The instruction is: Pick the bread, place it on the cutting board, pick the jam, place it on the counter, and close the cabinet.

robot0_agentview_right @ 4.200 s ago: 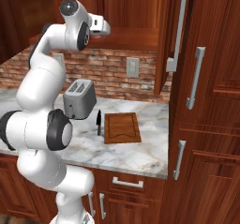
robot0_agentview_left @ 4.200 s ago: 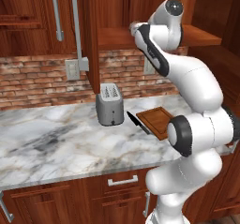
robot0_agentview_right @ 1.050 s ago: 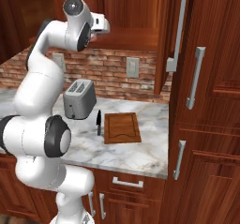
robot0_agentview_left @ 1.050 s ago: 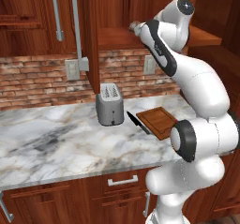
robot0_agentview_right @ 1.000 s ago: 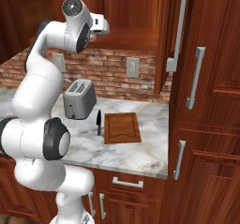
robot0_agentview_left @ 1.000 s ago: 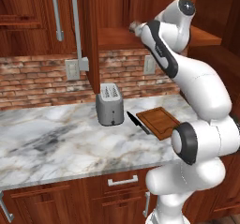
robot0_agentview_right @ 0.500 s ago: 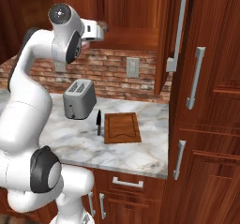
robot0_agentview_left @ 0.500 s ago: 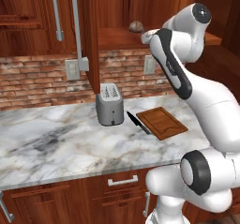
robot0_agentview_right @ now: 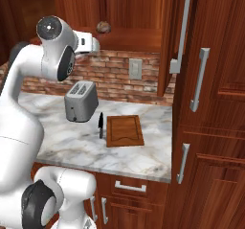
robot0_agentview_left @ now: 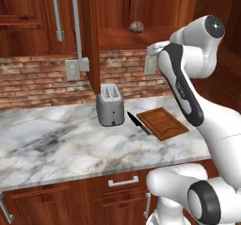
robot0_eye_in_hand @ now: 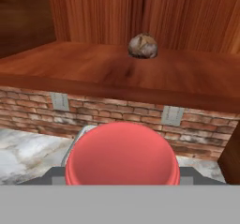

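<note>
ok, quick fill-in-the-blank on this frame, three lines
1. The small round brown bun sits on the cabinet's ___.
2. The black knife lies on the white marble counter between the reddish-brown wooden cutting board and the silver ___.
3. The dark wooden wall cabinet door stands ___.

Missing words: shelf; toaster; open.

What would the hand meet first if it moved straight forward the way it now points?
Probably the bread on the cabinet shelf, roughly ahead; depth is unclear. A red jam sits close at the hand.
</note>
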